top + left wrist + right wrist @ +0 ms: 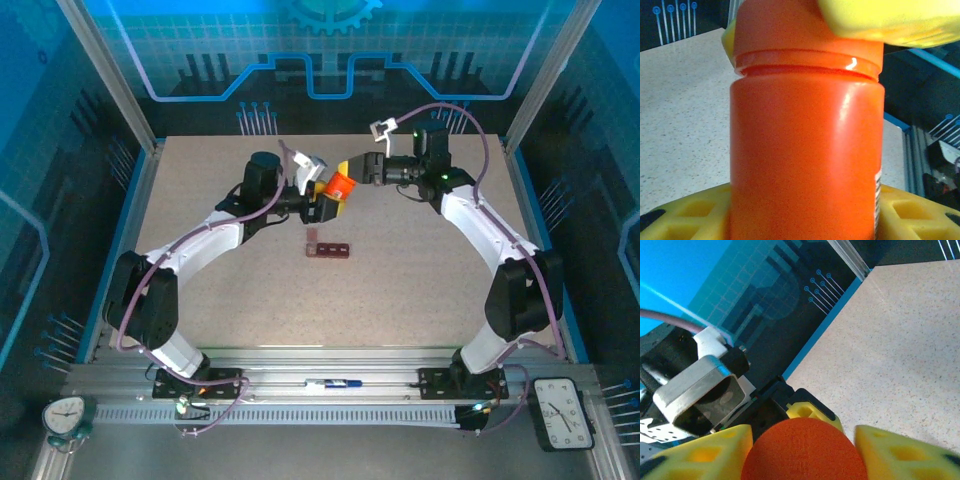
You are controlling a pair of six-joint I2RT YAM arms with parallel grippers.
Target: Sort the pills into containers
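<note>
Two pincers meet over the middle of the desk (420, 290), both at one orange pill bottle (805, 150) lifted clear of the surface. The left pincer (330, 203) is closed on the bottle's body, its yellow fingers (685, 215) pressed to either side near the base; it seems to be there to brace the bottle. The right pincer (350, 172) comes in from the opposite side with a finger on each flank of the orange cap (802, 445). I cannot tell whether it is clamping the cap or only bracketing it. This looks like an attempt to unscrew the cap so the pills can come out, and the bottle is probably held up so both arms can reach it.

The containers (328, 248) lie flat on the desk, untouched, a little toward the arms' bases from the bottle and between the two arms. They form a small, narrow, dark red-brown bar of little square compartments in a row. At this size I cannot tell whether any compartment has anything in it.
</note>
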